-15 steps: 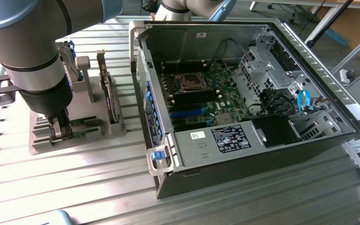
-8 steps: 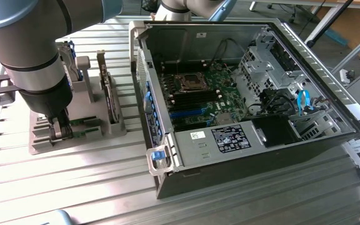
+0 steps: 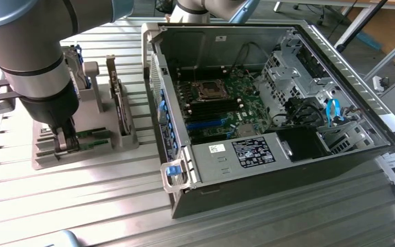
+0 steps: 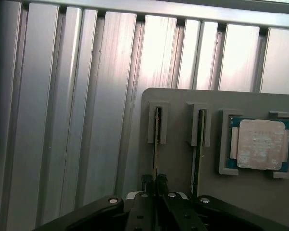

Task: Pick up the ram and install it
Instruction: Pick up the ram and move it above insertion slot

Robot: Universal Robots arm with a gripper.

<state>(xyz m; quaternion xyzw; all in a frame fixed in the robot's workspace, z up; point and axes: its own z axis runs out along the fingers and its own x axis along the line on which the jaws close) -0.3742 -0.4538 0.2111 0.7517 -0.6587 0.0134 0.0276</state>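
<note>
Looking at the wrist view, the gripper (image 4: 153, 182) is right down on the ram (image 4: 157, 139). Its two black fingers (image 4: 145, 183) are pulled in almost all the way, one on each side of the thin green stick, so it looks pinched between them. The ram stands on edge in a slot of the gray holder (image 4: 176, 159), with its far end tucked into the little bracket there.

Just beside it, in the next slot, a second stick (image 4: 199, 144) stands the same way, and the gripper isn't touching it. Past that one, the square processor (image 4: 260, 144) lies flat in its own pocket of the holder.

The holder sits on the ribbed metal table (image 4: 86, 96). In the exterior view the arm (image 3: 33, 62) comes straight down over the holder on the exterior view's left, and a dark card (image 3: 119, 98) stands upright in the same holder near it.

The open computer case (image 3: 183, 206) lies on the table to the exterior view's right, well apart from the gripper. Its motherboard (image 3: 218, 103) faces up, and the black memory slots (image 3: 215, 109) sit below the processor socket.
</note>
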